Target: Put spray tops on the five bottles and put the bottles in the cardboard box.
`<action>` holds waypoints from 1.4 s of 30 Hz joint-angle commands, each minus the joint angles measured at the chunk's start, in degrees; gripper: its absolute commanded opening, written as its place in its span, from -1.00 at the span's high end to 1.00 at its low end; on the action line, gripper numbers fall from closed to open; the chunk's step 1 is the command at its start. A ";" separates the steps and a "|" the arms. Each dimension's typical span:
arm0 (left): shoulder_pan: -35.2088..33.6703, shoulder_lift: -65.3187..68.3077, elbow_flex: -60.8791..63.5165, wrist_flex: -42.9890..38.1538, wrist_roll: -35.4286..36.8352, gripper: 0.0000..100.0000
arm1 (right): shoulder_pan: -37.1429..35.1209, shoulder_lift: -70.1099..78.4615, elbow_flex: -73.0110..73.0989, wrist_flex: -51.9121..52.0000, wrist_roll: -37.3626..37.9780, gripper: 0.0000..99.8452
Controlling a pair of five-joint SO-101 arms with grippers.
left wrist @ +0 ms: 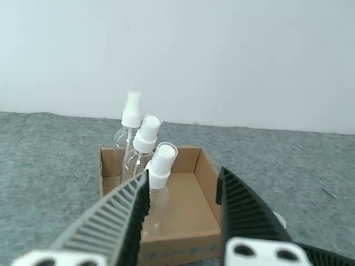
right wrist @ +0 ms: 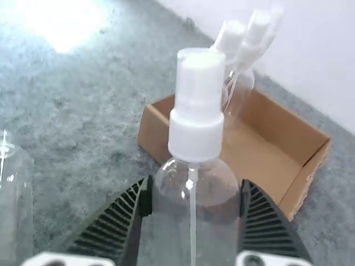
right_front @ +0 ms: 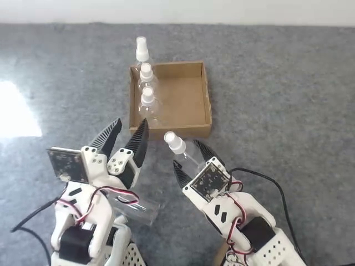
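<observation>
1. Cardboard box [right_front: 208,97] sits on the grey tabletop [right_front: 288,83]; two spray-topped bottles [right_front: 147,97] stand upright along its left wall, and a third bottle [right_front: 142,50] stands just beyond its far corner.
2. Right claw [right_front: 186,153] pinches a capped bottle [right_front: 176,144] before the box, tilted, with its top toward the box.
3. Left claw [right_front: 131,122] is spread and empty; a clear bottle [right_front: 138,208] lies by its arm.

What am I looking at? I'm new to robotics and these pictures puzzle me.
Two small robot arms sit side by side at a grey table. One picture looks down from above; the other two come from a camera on each arm's wrist. The right gripper holds a clear bottle with a white spray top. The left gripper is open and empty. In the cardboard box stand a near capped bottle and a middle capped bottle; a far capped bottle stands by its back wall.
</observation>
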 commanded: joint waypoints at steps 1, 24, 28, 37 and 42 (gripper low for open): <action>-0.18 -0.18 -2.95 0.70 0.18 0.63 | 0.75 -0.66 -3.34 -5.76 -0.44 0.66; 4.31 -0.18 -0.75 0.53 0.09 0.63 | -6.11 -0.75 -4.31 -8.57 -0.53 0.66; 7.91 -0.18 0.66 0.53 -0.26 0.63 | -6.11 -0.75 -4.31 -8.66 -0.53 0.66; 11.52 -0.18 1.36 0.53 -2.37 0.63 | -5.85 -0.75 -4.31 -8.75 -0.44 0.66; 11.43 -0.18 1.63 0.53 -2.29 0.63 | -5.67 -0.75 -4.22 -8.48 -0.44 0.66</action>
